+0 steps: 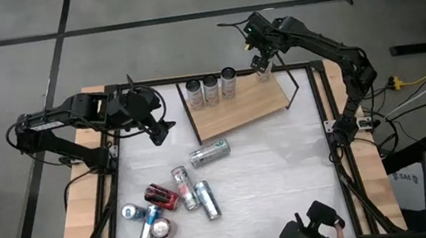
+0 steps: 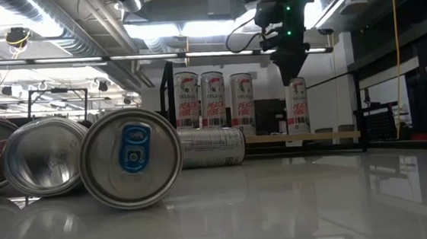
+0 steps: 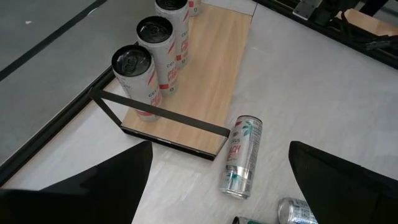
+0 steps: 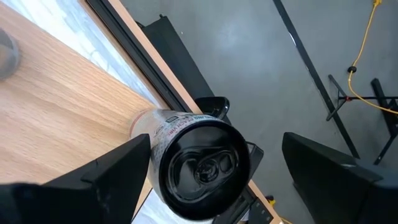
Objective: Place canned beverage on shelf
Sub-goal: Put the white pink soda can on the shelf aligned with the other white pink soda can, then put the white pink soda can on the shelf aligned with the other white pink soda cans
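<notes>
Can (image 4: 193,163) is standing upright on the shelf (image 1: 241,108) – long axis vertical – sitting between the right gripper's (image 1: 262,64) wide-spread fingers, not getting squeezed.

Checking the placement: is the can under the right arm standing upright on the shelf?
Upright: the can stands vertically on the shelf below the right gripper, whose jaws are open around it.

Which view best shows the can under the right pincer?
The right wrist view: the can is in the lower middle of the frame, standing on the shelf between the open pincer's fingers. The low view shows it side-on; the high view mostly hides it; the left wrist view misses it.
</notes>
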You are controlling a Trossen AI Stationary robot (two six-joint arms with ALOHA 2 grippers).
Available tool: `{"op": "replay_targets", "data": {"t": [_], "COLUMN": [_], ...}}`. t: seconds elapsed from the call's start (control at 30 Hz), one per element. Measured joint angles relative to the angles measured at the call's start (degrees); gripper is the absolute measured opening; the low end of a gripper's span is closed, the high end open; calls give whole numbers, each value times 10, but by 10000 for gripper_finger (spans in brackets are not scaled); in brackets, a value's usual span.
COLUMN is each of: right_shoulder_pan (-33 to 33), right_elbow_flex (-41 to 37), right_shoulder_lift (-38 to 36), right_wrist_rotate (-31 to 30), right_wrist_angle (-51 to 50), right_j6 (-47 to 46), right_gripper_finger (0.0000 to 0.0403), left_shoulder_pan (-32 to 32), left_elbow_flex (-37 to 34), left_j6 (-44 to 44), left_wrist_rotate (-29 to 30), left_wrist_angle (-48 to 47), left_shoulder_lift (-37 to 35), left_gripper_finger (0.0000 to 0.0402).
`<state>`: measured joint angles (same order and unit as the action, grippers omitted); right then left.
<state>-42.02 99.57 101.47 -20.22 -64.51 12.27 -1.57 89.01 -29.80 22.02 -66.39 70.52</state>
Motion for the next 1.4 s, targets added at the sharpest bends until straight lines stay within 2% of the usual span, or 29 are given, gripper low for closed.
{"op": "replay_targets", "data": {"t": [0.3,0.53,0.83,1.23,1.4], "right_shoulder_pan": [0,24,146,307,370], "right_elbow_flex": [0,0,0,0,0], "right_shoulder_lift": [-32,-64,-82,-79,-67], "right_wrist_rotate": [5,63,77,210,228], "right_wrist_angle": [2,18,19,20,30], "right_j6": [1,1,32,15,-8], "right_gripper_finger": [358,358,358,358,358], "left_shoulder_pan": [0,0,-1,-33,-51], "left_elbow_flex": [0,0,0,0,0], "left_j6": [0,-1,-29,-11,-11], "left_wrist_rotate": [0,-15,-70,-110,-110], "left_wrist_angle": [0,1,1,-8,-8], "left_shoulder_lift": [0,0,5,22,22], "left_gripper_finger": [370,370,370,370,370]}}
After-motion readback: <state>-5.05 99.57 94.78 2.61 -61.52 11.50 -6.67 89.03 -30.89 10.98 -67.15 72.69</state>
